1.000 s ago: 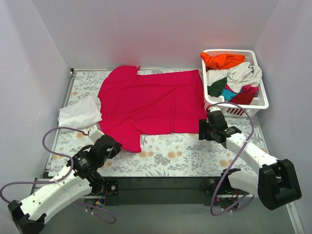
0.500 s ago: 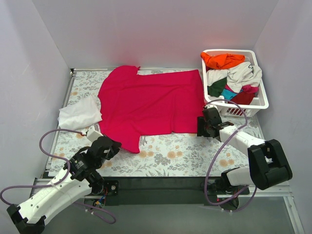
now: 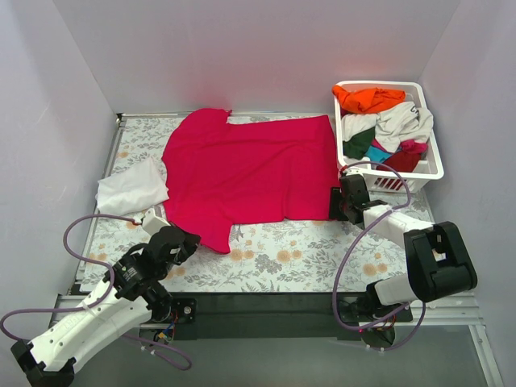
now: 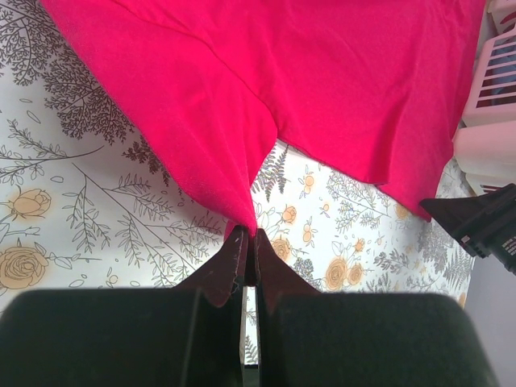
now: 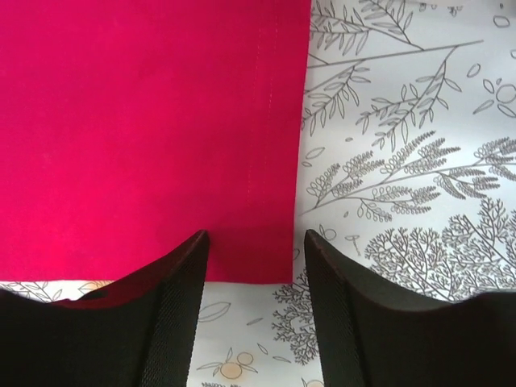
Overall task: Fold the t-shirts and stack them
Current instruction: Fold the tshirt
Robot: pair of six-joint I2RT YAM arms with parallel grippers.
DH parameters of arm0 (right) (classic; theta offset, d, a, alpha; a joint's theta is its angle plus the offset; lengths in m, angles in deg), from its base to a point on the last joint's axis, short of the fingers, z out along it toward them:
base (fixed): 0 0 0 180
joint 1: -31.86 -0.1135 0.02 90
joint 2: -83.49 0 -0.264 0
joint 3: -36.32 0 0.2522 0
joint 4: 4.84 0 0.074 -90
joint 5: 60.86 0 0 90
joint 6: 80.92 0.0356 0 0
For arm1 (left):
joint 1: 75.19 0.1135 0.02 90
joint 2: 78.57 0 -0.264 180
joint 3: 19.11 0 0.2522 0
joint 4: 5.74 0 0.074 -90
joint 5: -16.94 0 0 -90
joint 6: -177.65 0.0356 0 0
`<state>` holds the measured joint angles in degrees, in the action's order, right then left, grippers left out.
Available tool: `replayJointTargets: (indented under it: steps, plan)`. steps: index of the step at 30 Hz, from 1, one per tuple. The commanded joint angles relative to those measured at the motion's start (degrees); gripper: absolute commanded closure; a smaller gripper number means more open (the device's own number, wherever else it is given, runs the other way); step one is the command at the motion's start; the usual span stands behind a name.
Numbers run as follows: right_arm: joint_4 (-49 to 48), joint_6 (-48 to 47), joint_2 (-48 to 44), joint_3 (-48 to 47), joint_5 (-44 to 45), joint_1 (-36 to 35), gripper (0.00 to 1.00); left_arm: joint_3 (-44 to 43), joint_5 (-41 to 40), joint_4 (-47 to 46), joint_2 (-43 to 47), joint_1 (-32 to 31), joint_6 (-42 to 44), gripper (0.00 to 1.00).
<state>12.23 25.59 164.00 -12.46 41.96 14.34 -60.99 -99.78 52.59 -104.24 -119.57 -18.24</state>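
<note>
1. The left gripper (image 4: 248, 242) is pinched tight on the near sleeve tip of the large crimson-pink cloth t-shirt (image 3: 250, 165), its arm reaching in low from 7 o'clock.
2. The right gripper (image 5: 256, 250) is spread apart, straddling the hem corner at 4 o'clock.
3. The shirt lies flat mid-table, its long axis running 9 to 3, hem toward 3.
4. A folded white cloth t-shirt (image 3: 129, 187) lies at 9 o'clock and a white slotted plastic basket (image 3: 379, 84) of clothes at 2.
</note>
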Motion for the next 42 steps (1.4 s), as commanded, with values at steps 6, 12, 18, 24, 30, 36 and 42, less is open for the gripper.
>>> replayJointTargets:
  steps: [6,12,18,24,30,36,42]
  plan:
    - [-0.94,2.47,1.23,0.92,-5.78,0.56,0.81,-0.36,-1.05,-0.1,1.41,-0.18,-0.02,1.0]
    - [5.47,2.38,-1.31,-0.39,-4.3,-0.49,0.99,-0.44,-0.35,-1.33,3.17,-0.18,1.47,1.0]
    - [14.51,2.65,-7.11,-1.62,-3.16,-1.81,0.99,-3.25,1.4,-0.63,3.35,-0.18,3.4,1.0]
    - [21.29,3.17,-13.35,-2.77,-3.94,-2.52,0.99,-3.7,4.83,-0.37,4.22,-0.09,3.58,1.0]
    - [26.83,3.96,-16.87,-2.59,-3.68,-3.05,0.99,-4.49,7.03,1.47,6.86,-0.18,2.53,1.0]
    - [30.61,4.67,-19.25,-3.12,-3.68,-3.84,0.99,-5.63,8.79,4.64,9.85,-0.18,-0.63,1.0]
    - [33.25,5.28,-19.86,-3.91,-3.94,-5.77,0.99,-6.6,9.41,7.27,10.2,-0.18,-2.74,1.0]
